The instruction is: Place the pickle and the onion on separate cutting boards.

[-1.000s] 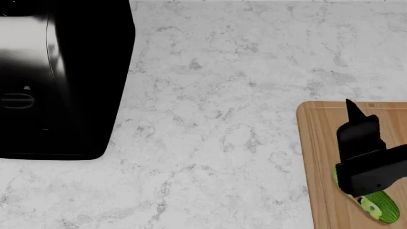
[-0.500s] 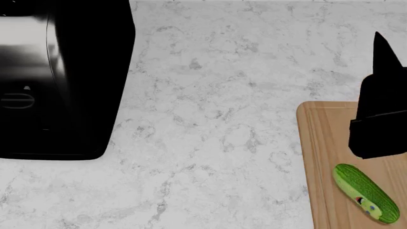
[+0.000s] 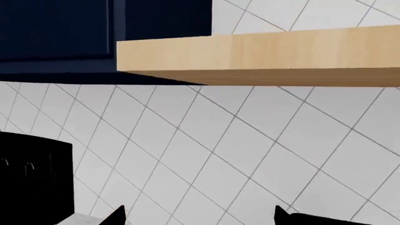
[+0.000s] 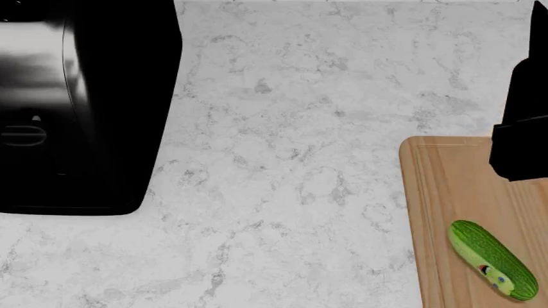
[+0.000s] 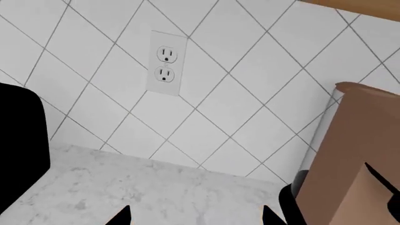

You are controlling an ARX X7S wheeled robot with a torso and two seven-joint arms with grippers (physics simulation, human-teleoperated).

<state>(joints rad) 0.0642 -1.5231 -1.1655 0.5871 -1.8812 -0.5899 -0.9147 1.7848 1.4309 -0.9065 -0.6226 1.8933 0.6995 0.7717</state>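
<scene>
Pickle [image 4: 493,259]: bright green, lying free and slantwise on the light wooden cutting board [image 4: 437,212] at roughly 4 o'clock in the head view, its face-marked end toward the near edge; nothing touches it, so this half of the task reads as done. Right gripper [image 4: 524,128]: a dark block at 3 o'clock, above the board's far end and well apart from the pickle; its own camera shows two dark finger tips [image 5: 122,214] set wide with nothing between them, facing a tiled wall with an outlet [image 5: 164,70] and a brown box-like object [image 5: 350,164]. Left gripper [image 3: 200,218]: absent from the head view; its camera shows only finger tips at the frame's edge, spread wide and empty, pointed at wall tiles under a pale wood shelf [image 3: 262,56]. Black appliance [image 4: 77,109]: at 9 o'clock on the marble tabletop [image 4: 299,128]. Step in hand, by judgement: clearing the right arm and locating the onion; best done by raising the arm straight off so the pickle is not brushed, then turning the view until onion and a second board appear. Not visible: the onion, any second board; the first board is cut off at the right edge.
</scene>
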